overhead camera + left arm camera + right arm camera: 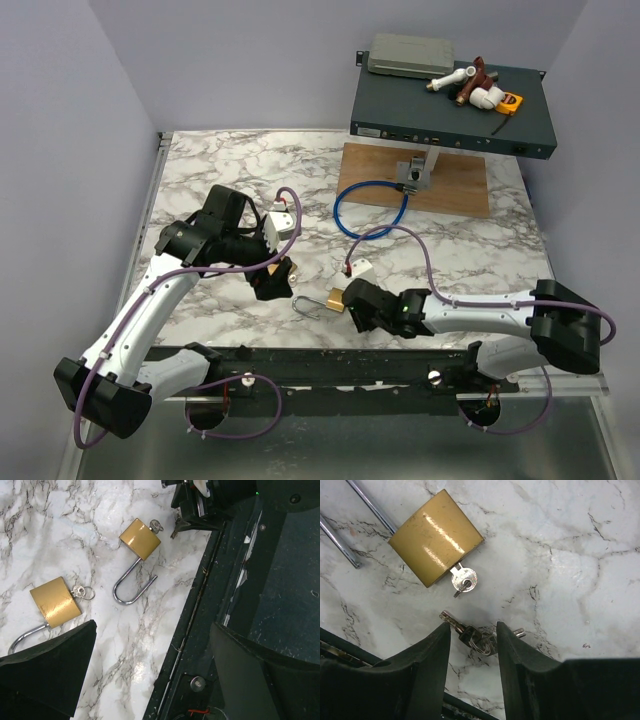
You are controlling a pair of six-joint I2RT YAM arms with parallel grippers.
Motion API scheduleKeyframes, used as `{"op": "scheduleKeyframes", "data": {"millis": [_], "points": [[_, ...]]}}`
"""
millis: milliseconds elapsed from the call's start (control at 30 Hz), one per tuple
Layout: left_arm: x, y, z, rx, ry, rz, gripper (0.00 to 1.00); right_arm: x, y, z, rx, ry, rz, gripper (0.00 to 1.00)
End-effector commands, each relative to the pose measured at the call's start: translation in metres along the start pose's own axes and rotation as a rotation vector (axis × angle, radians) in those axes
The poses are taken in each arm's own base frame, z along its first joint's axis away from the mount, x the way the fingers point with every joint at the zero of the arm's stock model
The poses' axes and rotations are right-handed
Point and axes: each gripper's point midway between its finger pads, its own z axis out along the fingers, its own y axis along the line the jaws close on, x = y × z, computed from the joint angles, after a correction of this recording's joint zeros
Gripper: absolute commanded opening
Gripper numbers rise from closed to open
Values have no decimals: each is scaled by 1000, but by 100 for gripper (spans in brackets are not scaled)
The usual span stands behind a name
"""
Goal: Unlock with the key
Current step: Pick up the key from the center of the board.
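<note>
Right wrist: key [464, 579] stands in padlock [436, 537], just beyond right end effector [473, 628].

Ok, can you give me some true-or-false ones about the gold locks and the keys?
1. A padlock and a second padlock lie on the marble table. True.
2. The padlock by the right hand has no key in it. False: a key sticks in its bottom.
3. The left hand is gripping a padlock. False: it is open and empty.
4. A blue cable lies in a loop on the table. True.
</note>
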Motion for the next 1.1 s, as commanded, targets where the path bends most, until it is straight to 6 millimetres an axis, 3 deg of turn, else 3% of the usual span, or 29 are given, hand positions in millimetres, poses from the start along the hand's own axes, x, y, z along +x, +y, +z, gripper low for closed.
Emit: {"op": "scheduleKeyframes", "data": {"millis": [0, 233, 633, 833, 933, 1067], "points": [[-10, -3, -7, 0, -29, 10, 94, -2, 8, 2, -18, 12, -13, 45], [-10, -6, -8, 8, -33, 9, 94, 22, 10, 0, -44, 86, 52, 39], [-12, -8, -9, 10, -41, 4, 94, 37, 7, 4, -13, 141, 88, 31], [-11, -8, -8, 10, -41, 0, 94, 36, -1, 4, 34, 132, 111, 15], [-12, -8, -8, 11, -44, -1, 94, 33, -4, 2, 53, 118, 128, 1], [-11, -10, -8, 22, -43, -5, 93, 23, -1, -3, 31, 84, 159, 1]]}}
